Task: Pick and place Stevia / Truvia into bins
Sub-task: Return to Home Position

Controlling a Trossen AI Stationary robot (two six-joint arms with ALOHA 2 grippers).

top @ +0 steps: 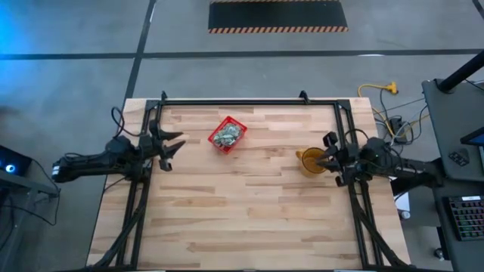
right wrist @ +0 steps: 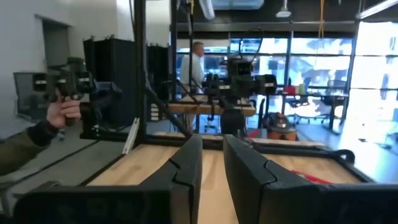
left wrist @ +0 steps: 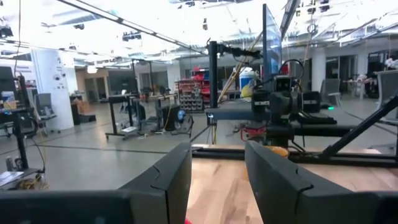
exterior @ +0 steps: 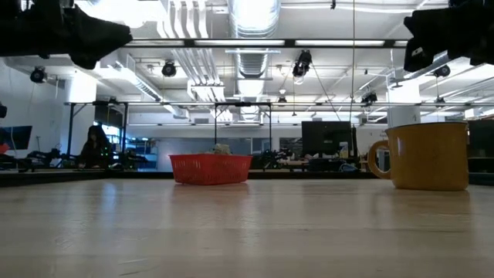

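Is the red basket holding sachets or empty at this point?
Holding sachets: the high view shows pale sachets piled inside the red basket.

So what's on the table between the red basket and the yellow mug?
Nothing. In the high view, only bare wooden table lies between the red basket and the yellow mug. The low view shows the same.

Left dark six-joint arm [top: 91, 162] sits folded at the left side, its dark two-finger left gripper [top: 180, 140] pointing inward, level. Its fingers [left wrist: 161, 180] are spread wide, nothing between them. Right dark six-joint arm [top: 401, 166] mirrors it on the right. Right gripper [top: 324, 159] points inward, fingers [right wrist: 186, 168] parted by a narrow gap, empty. Both grippers are held high.
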